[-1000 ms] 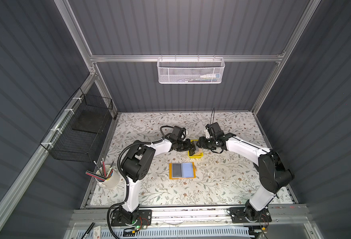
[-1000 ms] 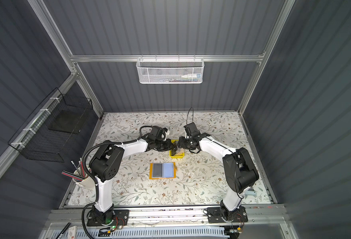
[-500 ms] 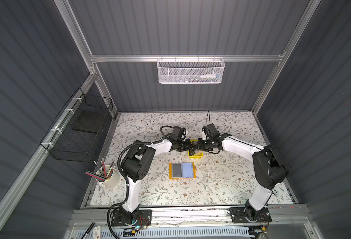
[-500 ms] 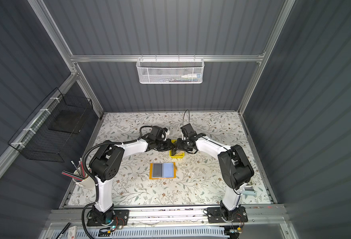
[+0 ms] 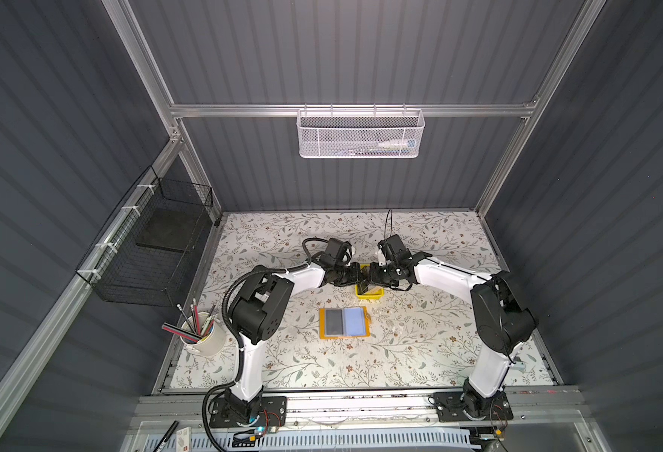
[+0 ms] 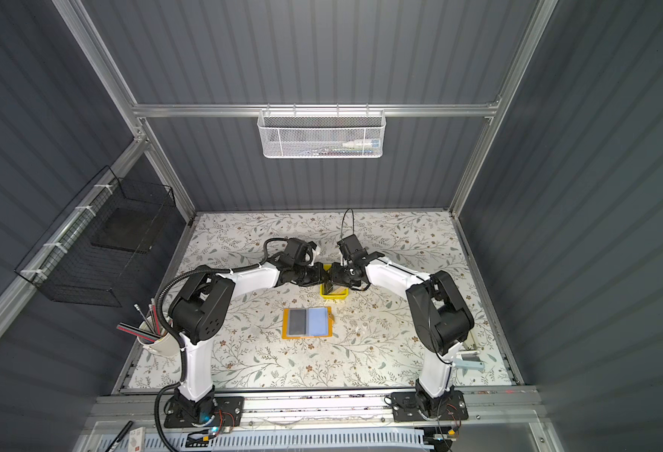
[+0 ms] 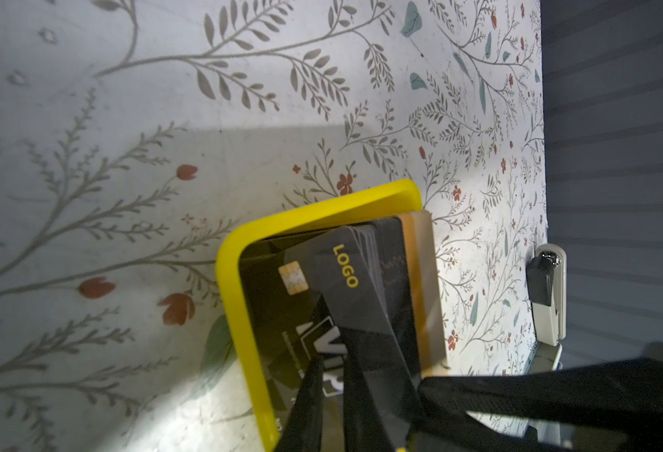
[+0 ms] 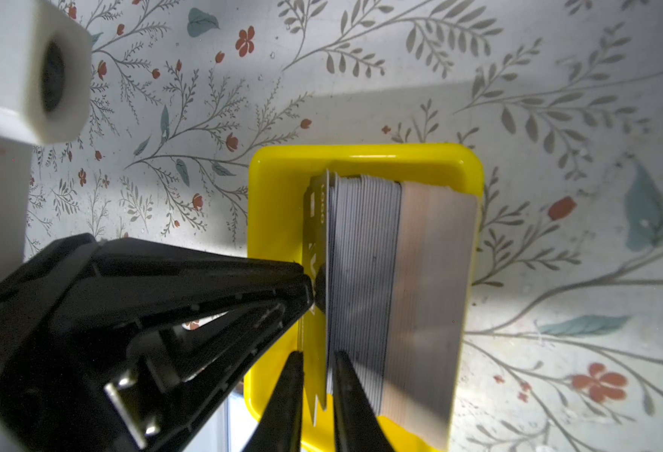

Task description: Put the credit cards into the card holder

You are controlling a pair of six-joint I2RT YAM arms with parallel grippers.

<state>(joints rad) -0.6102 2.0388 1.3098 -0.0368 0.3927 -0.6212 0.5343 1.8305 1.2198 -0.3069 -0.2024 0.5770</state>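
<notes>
- The left tool [image 8: 311,291] is seen clenched on a black card [image 8: 315,231] at the end of the row of credit cards [image 8: 365,274], which are stood on edge in a yellow tray [image 8: 361,154] at mid-counter [image 5: 419,352].
- The right tool [image 8: 318,364] is set astride the same card's edge, its fingers drawn close. Whether the card is gripped cannot be told.
- The card holder [image 5: 344,323] is laid open, sleeve pages up, just in front of the tray and apart from both tools.
</notes>
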